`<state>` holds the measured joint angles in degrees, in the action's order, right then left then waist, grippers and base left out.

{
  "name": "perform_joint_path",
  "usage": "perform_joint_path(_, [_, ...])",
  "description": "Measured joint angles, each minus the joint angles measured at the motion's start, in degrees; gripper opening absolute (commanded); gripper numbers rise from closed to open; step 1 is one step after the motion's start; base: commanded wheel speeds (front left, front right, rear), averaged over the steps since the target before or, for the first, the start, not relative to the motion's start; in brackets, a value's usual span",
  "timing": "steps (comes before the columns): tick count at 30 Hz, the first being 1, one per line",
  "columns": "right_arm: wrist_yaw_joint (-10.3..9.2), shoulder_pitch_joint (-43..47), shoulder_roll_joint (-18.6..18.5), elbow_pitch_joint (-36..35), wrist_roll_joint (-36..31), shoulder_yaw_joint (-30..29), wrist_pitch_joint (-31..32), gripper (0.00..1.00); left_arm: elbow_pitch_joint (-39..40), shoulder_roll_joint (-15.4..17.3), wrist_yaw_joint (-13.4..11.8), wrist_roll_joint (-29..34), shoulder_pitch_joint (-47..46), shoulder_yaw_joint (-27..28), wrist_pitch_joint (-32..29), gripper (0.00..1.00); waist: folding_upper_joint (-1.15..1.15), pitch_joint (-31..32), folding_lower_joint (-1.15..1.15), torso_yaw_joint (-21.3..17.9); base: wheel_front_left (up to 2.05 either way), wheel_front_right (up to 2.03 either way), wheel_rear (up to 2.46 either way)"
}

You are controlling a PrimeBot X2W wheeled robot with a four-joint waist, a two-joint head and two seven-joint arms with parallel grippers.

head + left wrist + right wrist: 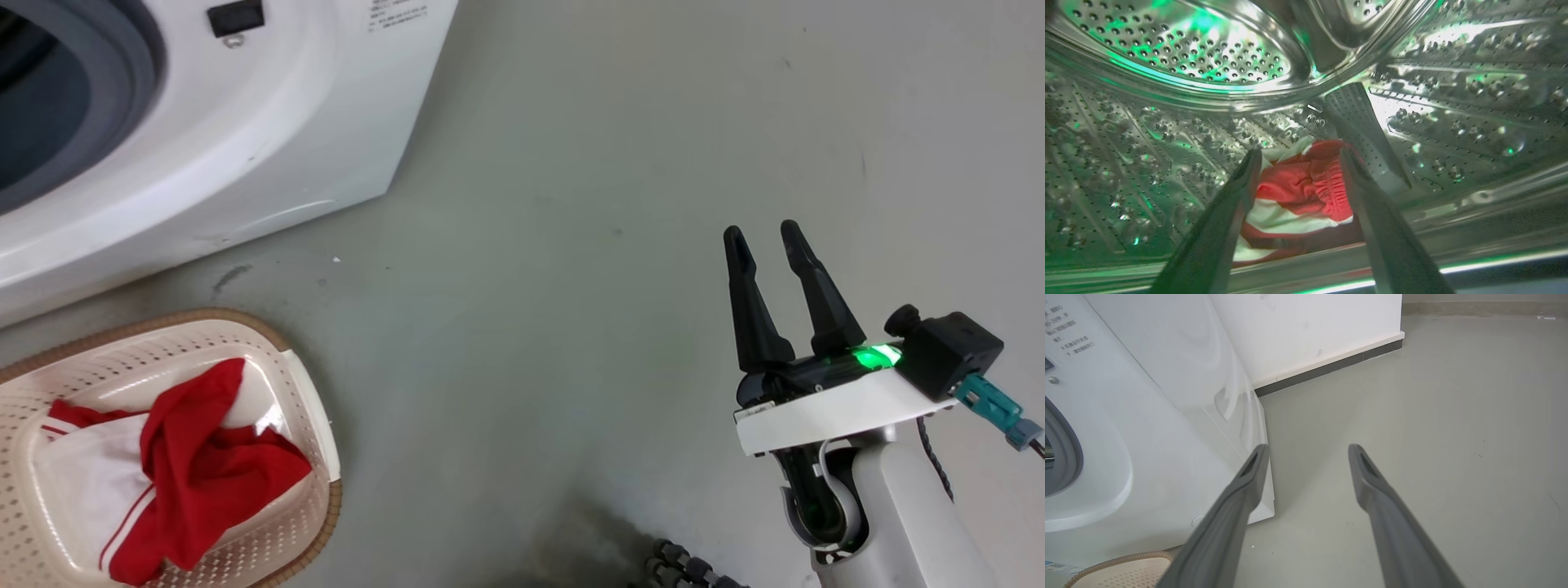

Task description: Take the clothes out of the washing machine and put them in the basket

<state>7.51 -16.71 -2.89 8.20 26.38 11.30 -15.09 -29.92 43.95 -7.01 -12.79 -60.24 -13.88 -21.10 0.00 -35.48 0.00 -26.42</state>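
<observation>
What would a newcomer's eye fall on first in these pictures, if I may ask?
Probably the bright red-and-white fabric garment heaped in the cream perforated plastic basket, lower left in the head view. Next, the green-lit perforated steel drum in the left wrist view, where another red-and-white garment shows between the dark fingers of the open left gripper.

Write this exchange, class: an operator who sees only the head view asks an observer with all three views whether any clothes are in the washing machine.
Operator: Is anything inside the washing machine?
Observer: Yes. One red-and-white garment lies low in the steel drum.
Operator: Where is my other arm?
Observer: The left gripper is inside the drum and open. In the left wrist view it has a finger on each side of that garment and has not closed on it.
</observation>
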Motion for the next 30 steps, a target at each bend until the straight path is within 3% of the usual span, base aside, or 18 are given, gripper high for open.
perform_joint_path(8, [0.00,-0.9,0.0,0.2,1.5,1.7,0.0,1.00,7.5,6.3,1.8,0.1,-3.6,-0.4,-17.7,1.00,0.00,-4.4,0.00,-2.3,0.00,0.00,0.00])
perform_joint_path(16, [0.00,-2.4,0.0,-0.3,3.4,4.2,0.0,1.00,14.8,11.6,1.1,1.0,-4.5,-0.3,-32.3,1.00,0.00,-8.8,0.00,-4.3,0.00,0.00,0.00])
perform_joint_path(23, [0.00,-2.4,0.0,-0.7,3.7,4.1,0.0,1.00,17.7,14.0,0.4,0.7,-3.1,-0.1,-38.1,1.00,0.00,-11.7,0.00,-5.2,0.00,0.00,0.00])
perform_joint_path(30, [0.00,-2.2,0.0,-1.2,3.8,4.2,0.0,1.00,17.8,15.0,-0.6,0.1,-2.8,0.8,-38.9,1.00,0.00,-12.9,0.00,-5.2,0.00,0.00,0.00])
